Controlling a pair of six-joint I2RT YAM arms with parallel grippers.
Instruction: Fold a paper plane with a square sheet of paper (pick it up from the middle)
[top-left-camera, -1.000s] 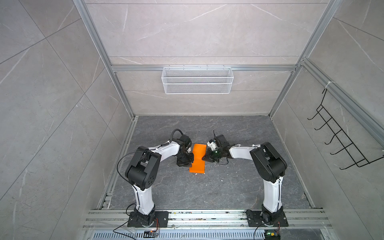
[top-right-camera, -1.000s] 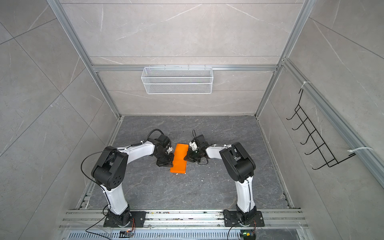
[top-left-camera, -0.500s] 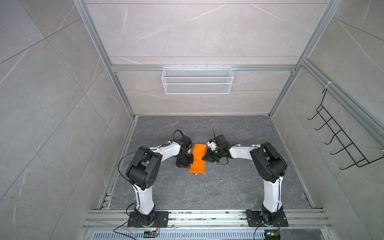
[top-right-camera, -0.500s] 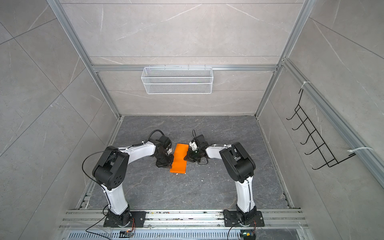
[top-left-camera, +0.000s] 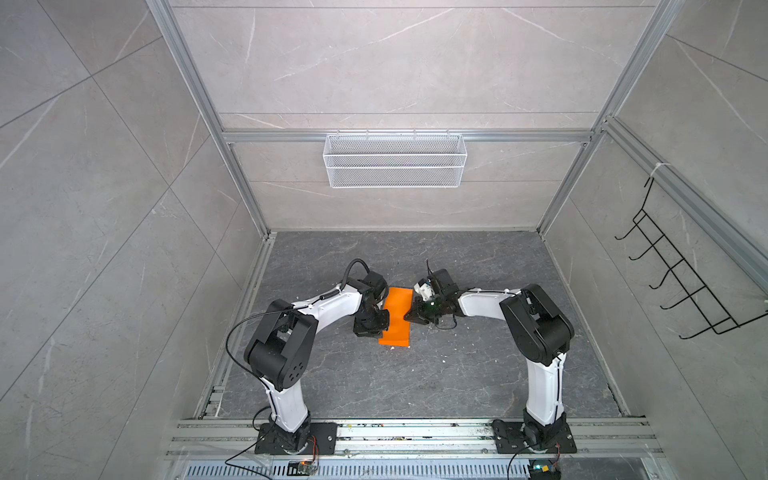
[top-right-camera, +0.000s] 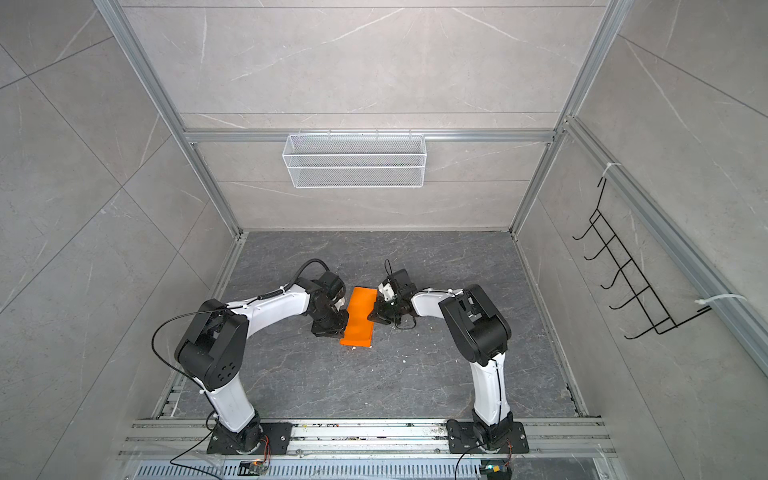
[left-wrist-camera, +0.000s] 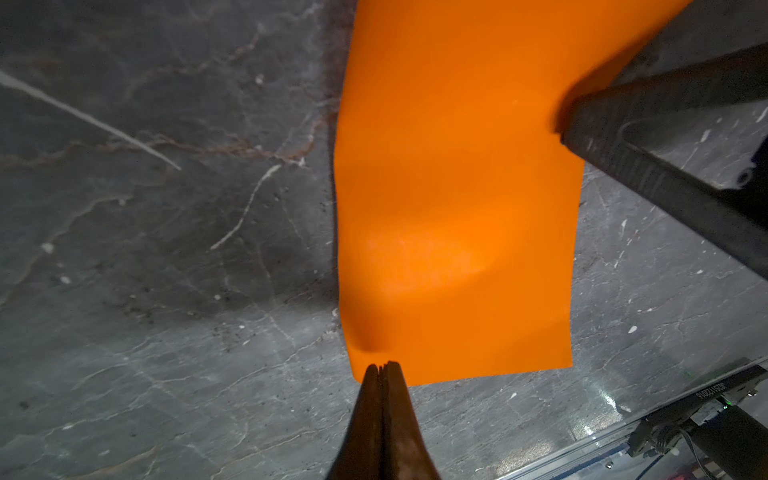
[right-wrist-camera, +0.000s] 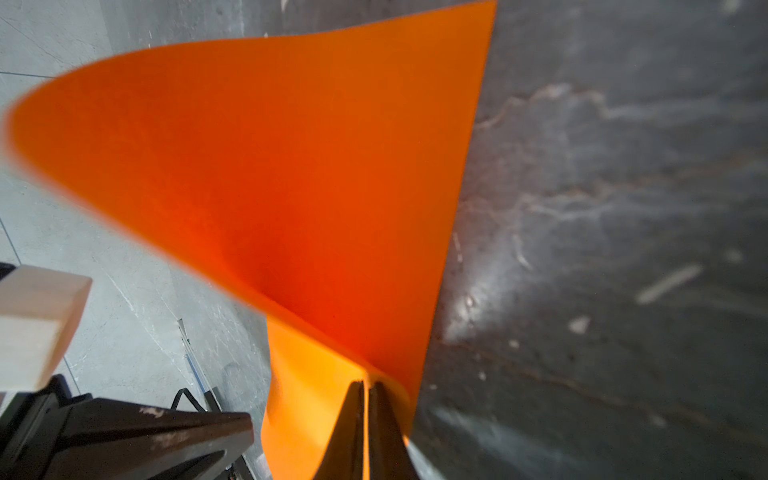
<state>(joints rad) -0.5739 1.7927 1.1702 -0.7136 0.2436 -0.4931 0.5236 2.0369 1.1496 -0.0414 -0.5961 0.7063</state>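
The square sheet of paper (top-left-camera: 398, 318) (top-right-camera: 360, 316) is bright orange and lies doubled over as a narrow rectangle on the dark stone floor between both arms. My left gripper (left-wrist-camera: 383, 365) is shut, and its tips press on the sheet (left-wrist-camera: 453, 216) near a corner and dent it. It reaches the sheet's left edge in a top view (top-left-camera: 381, 326). My right gripper (right-wrist-camera: 365, 384) is shut on the sheet's opposite edge, with a strip of orange between its jaws. From there the upper layer (right-wrist-camera: 291, 166) bows up in a curve. A paper plane is not in view.
A white wire basket (top-left-camera: 395, 160) hangs on the back wall. A black hook rack (top-left-camera: 681, 286) hangs on the right wall. Aluminium rails (top-left-camera: 415, 432) carry both arm bases along the front. Small white specks (top-left-camera: 444, 360) dot the floor near the sheet.
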